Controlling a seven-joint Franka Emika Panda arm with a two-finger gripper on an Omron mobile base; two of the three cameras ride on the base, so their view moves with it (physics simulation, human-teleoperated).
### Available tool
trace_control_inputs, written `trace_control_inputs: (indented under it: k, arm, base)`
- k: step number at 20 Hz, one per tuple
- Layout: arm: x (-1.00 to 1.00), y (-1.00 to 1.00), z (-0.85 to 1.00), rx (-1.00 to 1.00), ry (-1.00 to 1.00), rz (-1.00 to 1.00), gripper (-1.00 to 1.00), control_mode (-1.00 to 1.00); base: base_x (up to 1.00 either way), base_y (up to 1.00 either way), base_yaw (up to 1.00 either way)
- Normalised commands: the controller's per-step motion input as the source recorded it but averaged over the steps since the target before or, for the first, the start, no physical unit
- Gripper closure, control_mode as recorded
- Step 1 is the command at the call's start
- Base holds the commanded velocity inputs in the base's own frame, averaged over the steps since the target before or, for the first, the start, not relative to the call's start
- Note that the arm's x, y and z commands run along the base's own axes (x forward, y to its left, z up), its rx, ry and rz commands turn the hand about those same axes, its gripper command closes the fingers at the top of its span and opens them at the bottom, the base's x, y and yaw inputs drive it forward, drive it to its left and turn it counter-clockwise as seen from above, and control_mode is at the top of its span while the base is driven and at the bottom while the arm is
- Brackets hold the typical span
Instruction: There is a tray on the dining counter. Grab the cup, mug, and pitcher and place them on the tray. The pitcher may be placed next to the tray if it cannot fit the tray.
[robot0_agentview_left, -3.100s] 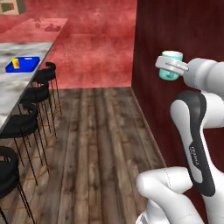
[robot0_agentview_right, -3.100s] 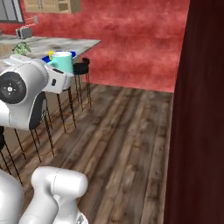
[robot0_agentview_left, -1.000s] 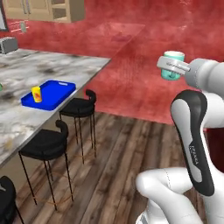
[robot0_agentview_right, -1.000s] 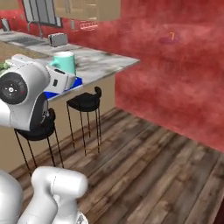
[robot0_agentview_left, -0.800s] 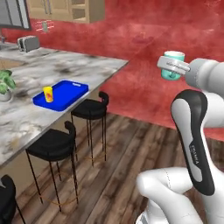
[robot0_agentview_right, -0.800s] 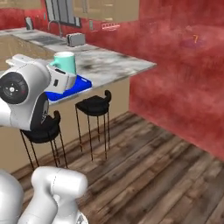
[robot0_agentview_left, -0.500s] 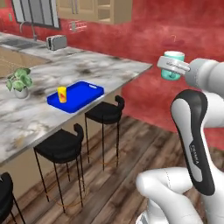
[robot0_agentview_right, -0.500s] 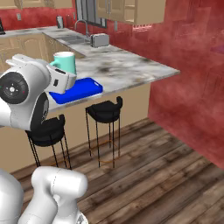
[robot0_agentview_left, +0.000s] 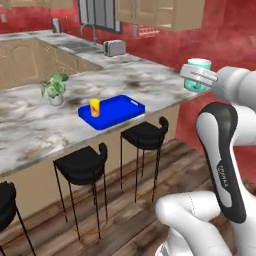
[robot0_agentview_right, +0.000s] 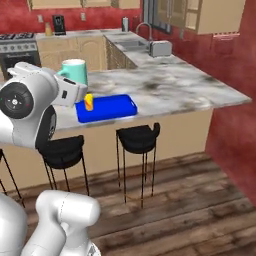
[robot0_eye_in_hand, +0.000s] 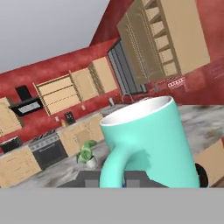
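Note:
My gripper is shut on the teal mug, held upright in the air at the right of the left base view. In the right base view the mug rides above the gripper at the left. The hand view has the mug close up, its handle toward the camera. A bright blue tray lies on the marble dining counter, well left of and below the mug. The yellow cup stands upright on the tray's left part, as the cup on the tray confirms. The pitcher is out of view.
Three black stools stand under the counter's near edge. A potted plant sits on the counter left of the tray. A toaster and a sink are on the back worktop. A red wall rises at the right.
The whole picture has shifted, so the camera has moved: the counter and tray now lie nearer and more central. The mug stays in the shut gripper in the same pose.

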Motion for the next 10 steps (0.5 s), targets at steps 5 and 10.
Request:
trace_control_inputs:
  k: [5,10]
  arm:
    - [0.0,0.0,0.0,0.0,0.0,0.0,1.0,1.0]
    - [0.0,0.0,0.0,0.0,0.0,0.0,1.0,1.0]
  base:
    - [0.21,-0.39,0.49]
    - [0.22,-0.28,0.46]
